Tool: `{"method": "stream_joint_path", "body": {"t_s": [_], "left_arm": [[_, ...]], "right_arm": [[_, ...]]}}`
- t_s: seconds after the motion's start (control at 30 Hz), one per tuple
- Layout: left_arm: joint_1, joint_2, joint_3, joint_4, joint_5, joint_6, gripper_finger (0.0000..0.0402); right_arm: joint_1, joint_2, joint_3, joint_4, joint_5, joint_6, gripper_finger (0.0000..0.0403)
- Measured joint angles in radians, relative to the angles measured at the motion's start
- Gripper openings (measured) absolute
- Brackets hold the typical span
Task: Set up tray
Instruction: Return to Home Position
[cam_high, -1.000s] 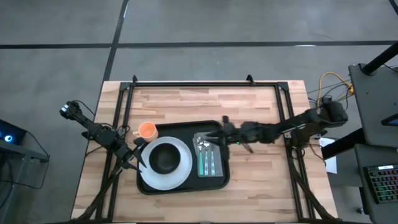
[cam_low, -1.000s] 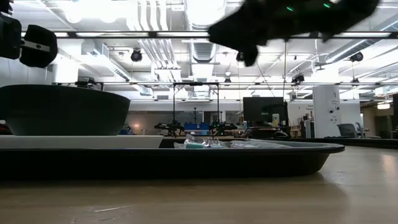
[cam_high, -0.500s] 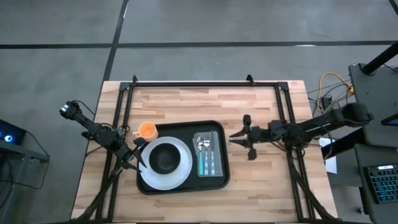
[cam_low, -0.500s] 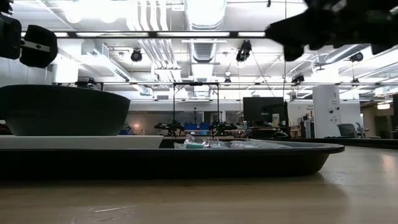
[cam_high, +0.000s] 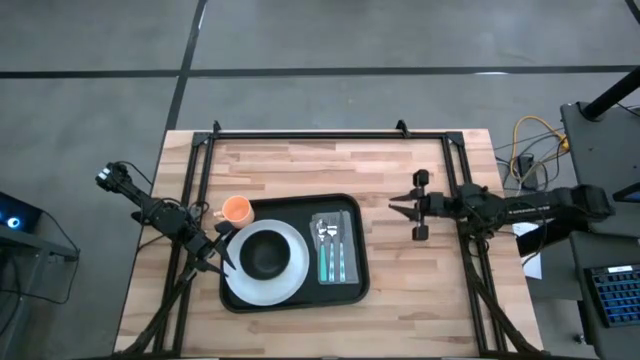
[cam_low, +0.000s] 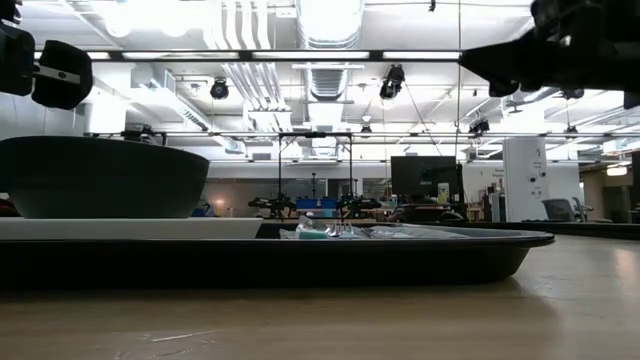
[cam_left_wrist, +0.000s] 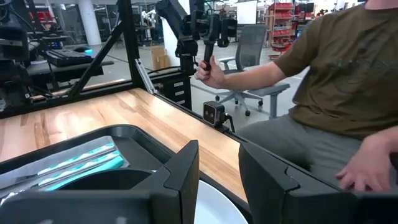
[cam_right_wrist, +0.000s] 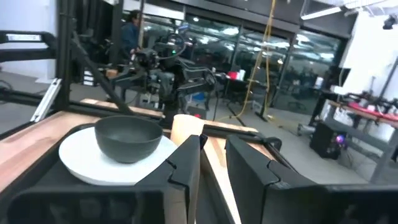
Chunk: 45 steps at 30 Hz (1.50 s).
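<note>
The black tray lies on the wooden table. On it a white plate carries a dark bowl. Beside the plate, cutlery with teal handles lies on a grey napkin. An orange cup stands at the tray's far left corner; whether on the tray or the table, I cannot tell. My right gripper is open, in the air to the right of the tray, pointing at it. My left gripper is open at the plate's left edge, well above the plate.
Bare wood lies on the table's right part and along its far side. Black frame rails run along the far, left and right edges. A seated person holding a handle is beyond the table's near side.
My right gripper has drawn back from above the tray's cutlery side toward the table's right edge and is now clear of the tray. The left arm and everything on the tray have kept still.
</note>
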Motion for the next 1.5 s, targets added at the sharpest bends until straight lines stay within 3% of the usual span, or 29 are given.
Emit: {"method": "stream_joint_path", "body": {"t_s": [0.17,0.4,1.0,1.1,1.3,1.5], "left_arm": [[0.000,0.000,0.000,0.000,0.000,0.000,0.0096],[0.000,0.000,0.000,0.000,0.000,0.000,0.0096],[0.000,0.000,0.000,0.000,0.000,0.000,0.0096],[0.000,0.000,0.000,0.000,0.000,0.000,0.0096],[0.000,0.000,0.000,0.000,0.000,0.000,0.0096],[0.000,0.000,0.000,0.000,0.000,0.000,0.0096]], "right_arm": [[-0.098,-0.086,-0.056,0.006,-0.154,-0.010,0.0075],[-0.167,-0.155,-0.069,-0.069,-0.161,0.024,0.0082],[-0.171,-0.158,-0.069,-0.133,-0.160,-0.012,0.0070],[-0.171,-0.159,-0.070,-0.206,-0.131,-0.057,0.0075],[-0.171,-0.176,-0.071,-0.273,0.057,-0.033,0.0083],[-0.170,-0.255,-0.070,-0.390,0.018,-0.038,0.0087]]}}
